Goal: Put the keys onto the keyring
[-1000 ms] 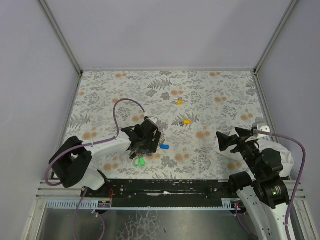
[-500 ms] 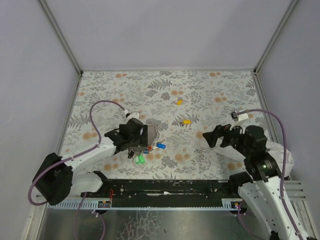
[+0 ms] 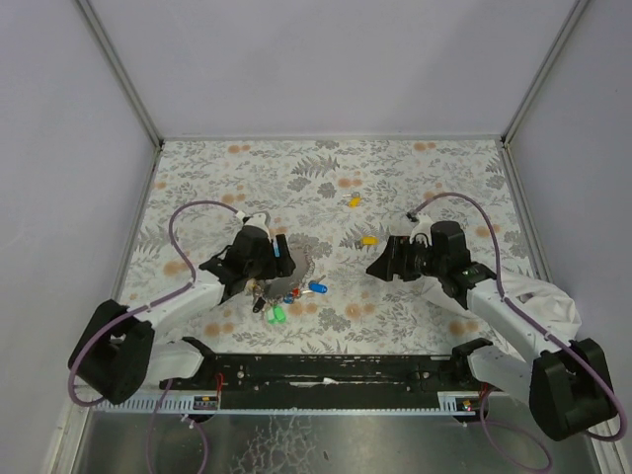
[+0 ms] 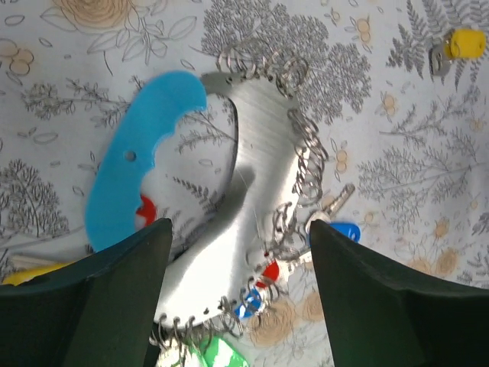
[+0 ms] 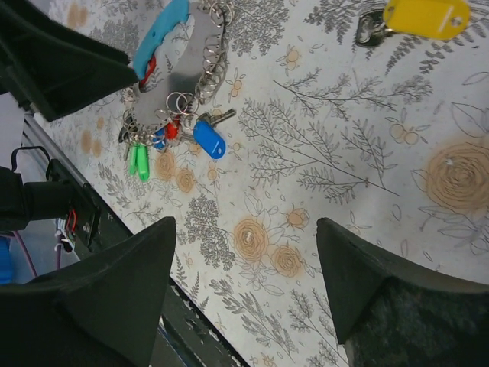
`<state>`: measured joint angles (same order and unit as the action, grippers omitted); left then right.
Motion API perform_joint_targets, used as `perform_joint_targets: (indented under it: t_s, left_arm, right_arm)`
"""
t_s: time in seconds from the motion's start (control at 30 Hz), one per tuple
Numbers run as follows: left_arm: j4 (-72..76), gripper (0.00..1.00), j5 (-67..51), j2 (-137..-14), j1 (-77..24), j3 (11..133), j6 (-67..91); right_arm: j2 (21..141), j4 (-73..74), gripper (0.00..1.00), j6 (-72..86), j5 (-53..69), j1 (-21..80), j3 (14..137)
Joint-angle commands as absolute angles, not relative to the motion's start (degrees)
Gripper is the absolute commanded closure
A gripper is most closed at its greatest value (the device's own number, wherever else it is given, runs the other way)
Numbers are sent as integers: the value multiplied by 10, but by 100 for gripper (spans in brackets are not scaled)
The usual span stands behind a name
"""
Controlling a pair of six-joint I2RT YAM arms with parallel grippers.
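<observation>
The keyring (image 4: 289, 222) is a bunch of thin silvery rings along a curved silvery plate (image 4: 256, 183), with blue (image 4: 344, 230), red (image 4: 267, 271) and green (image 4: 220, 355) capped keys hanging from it. My left gripper (image 4: 241, 306) hovers open just above this cluster (image 3: 286, 292), holding nothing. Two loose yellow keys lie apart on the floral mat (image 3: 369, 240) (image 3: 354, 201). My right gripper (image 3: 380, 265) is open and empty, just right of the nearer yellow key (image 5: 426, 17), with only bare mat between its fingers (image 5: 114, 298).
A light-blue curved strip (image 4: 141, 153) lies against the silvery plate. White crumpled cloth (image 3: 538, 296) sits at the right edge under the right arm. The black front rail (image 3: 336, 367) runs along the near edge, and grey walls enclose the mat.
The right arm has swung from the right edge leftward towards the middle, near the yellow key. The left gripper has shifted slightly towards the far side, still over the key cluster. Both sets of jaws narrowed slightly.
</observation>
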<state>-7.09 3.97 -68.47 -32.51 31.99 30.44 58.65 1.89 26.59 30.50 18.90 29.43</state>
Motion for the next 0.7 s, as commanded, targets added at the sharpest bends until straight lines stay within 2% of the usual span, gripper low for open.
perform_joint_targets:
  t_s: [0.0, 0.17, 0.37, 0.53, 0.67]
  left_arm:
    - [66, 30, -46, -741, -284, 308, 313]
    - [90, 31, -91, -827, -283, 334, 293]
    - [123, 37, -171, -879, -297, 326, 288]
    - [120, 38, -172, -870, -356, 318, 299]
    - [123, 37, -154, -820, -360, 298, 318]
  right_arm:
    - [608, -92, 20, 289, 309, 218, 295]
    - [643, -126, 21, 291, 284, 246, 287]
    - [695, -175, 27, 299, 276, 279, 286]
    - [740, -223, 37, 319, 278, 305, 286]
    - [782, -256, 43, 332, 278, 332, 289]
